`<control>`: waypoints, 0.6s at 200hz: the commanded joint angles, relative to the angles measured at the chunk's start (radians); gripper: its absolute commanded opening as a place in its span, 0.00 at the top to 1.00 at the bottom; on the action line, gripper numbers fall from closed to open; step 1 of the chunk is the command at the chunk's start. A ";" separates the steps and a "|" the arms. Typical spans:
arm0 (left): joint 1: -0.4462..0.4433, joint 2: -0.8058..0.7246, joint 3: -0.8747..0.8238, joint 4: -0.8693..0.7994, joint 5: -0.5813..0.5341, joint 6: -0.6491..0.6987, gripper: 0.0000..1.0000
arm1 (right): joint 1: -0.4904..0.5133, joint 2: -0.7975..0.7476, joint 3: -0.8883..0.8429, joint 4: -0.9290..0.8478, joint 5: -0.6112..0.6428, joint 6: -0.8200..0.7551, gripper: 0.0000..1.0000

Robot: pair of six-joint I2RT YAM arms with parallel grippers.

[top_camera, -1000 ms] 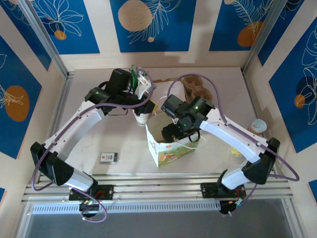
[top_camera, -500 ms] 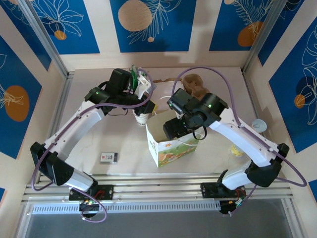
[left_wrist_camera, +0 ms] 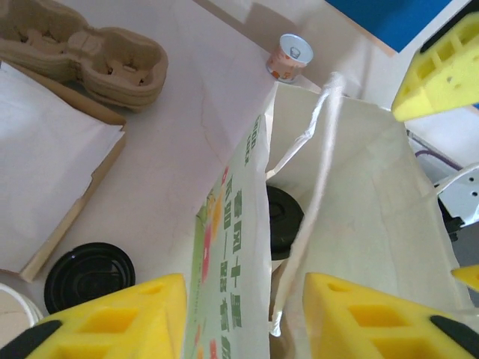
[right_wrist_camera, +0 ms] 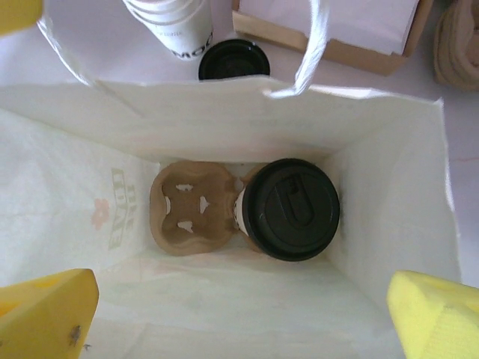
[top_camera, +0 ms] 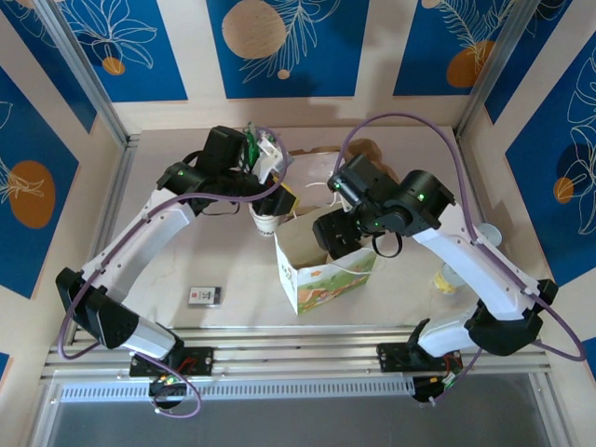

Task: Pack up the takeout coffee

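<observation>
My right gripper (right_wrist_camera: 239,318) stands wide open and holds nothing, directly above the white paper bag (right_wrist_camera: 224,120). Below it, on the bag's floor, the small cream paper cup with round black plastic lid (right_wrist_camera: 292,209) sits in the right pocket of a brown pulp carrier (right_wrist_camera: 191,209). My left gripper (left_wrist_camera: 243,318) is also open, with the bag's printed wall between its fingers. From there I see just an edge of the glossy lid (left_wrist_camera: 283,221).

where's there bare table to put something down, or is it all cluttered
Bare table between the small packet and the paper bag, and along the left rail. Crowded behind the bag: cup stack, loose lid, flat box, carriers. Inside the bag, the tray slot beside the lidded cup is free.
</observation>
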 commanded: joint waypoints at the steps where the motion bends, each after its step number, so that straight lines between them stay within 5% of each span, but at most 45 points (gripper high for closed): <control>1: -0.012 -0.046 0.046 -0.016 -0.008 0.011 0.50 | -0.026 -0.035 0.031 0.023 0.013 -0.022 0.01; 23: -0.012 -0.087 0.059 0.000 -0.050 0.000 0.39 | -0.062 -0.056 0.023 0.052 -0.006 -0.022 0.01; 70: 0.040 -0.202 -0.004 0.122 -0.275 -0.097 0.34 | -0.126 -0.138 -0.031 0.135 -0.053 -0.040 0.01; 120: 0.195 -0.010 0.101 0.054 -0.355 -0.264 0.41 | -0.168 -0.173 -0.072 0.164 -0.112 -0.061 0.01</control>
